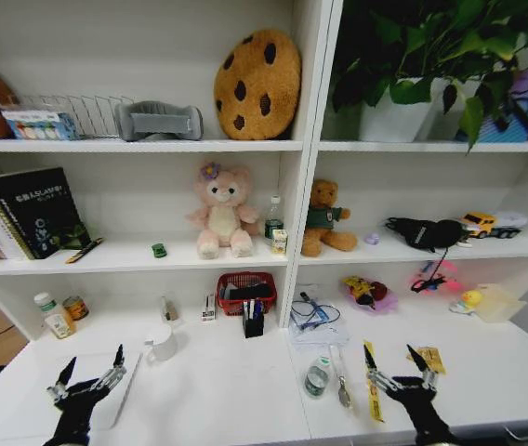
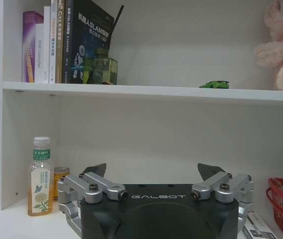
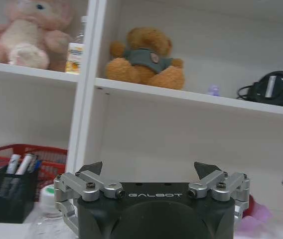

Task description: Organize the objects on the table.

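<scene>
On the near left of the white table (image 1: 236, 390): left gripper (image 1: 85, 372), fingers spread apart, holding nothing, hovering over a flat pale panel lying on the top, which may be the laptop (image 1: 106, 395); I cannot tell for sure.
Near right: right gripper (image 1: 396, 364), fingers likewise spread and empty, poised above the top.
Between the two grippers, right of centre: small clear bottle (image 1: 317, 376) standing upright.
Just right of it: a slim metal utensil (image 1: 341, 386) and a yellow strip (image 1: 373, 395), both lying near-to-far; the strip sits beside the right gripper's left finger.
Middle shelf, left bay: tiny green toy car (image 1: 159, 250), long axis left-to-right in the head view, apart from the pink plush toy (image 1: 220, 212). A pen (image 1: 85, 250) lies diagonally by the leaning books (image 1: 27, 212).
Table, far side: white mug (image 1: 161, 344), black pen holder (image 1: 254, 319) in front of a red basket (image 1: 245, 290), tangled cable (image 1: 315, 314).
Far left corner: tea bottle (image 1: 55, 316) upright beside a small can (image 1: 76, 308).
Left wrist view: shows the car side-on at the shelf lip (image 2: 213, 84), and the tea bottle's label (image 2: 40, 177).
Right wrist view: shows markers standing in the pen holder (image 3: 12, 191), a bottle cap just beside it, and the brown bear (image 3: 144, 59) on the shelf above.
</scene>
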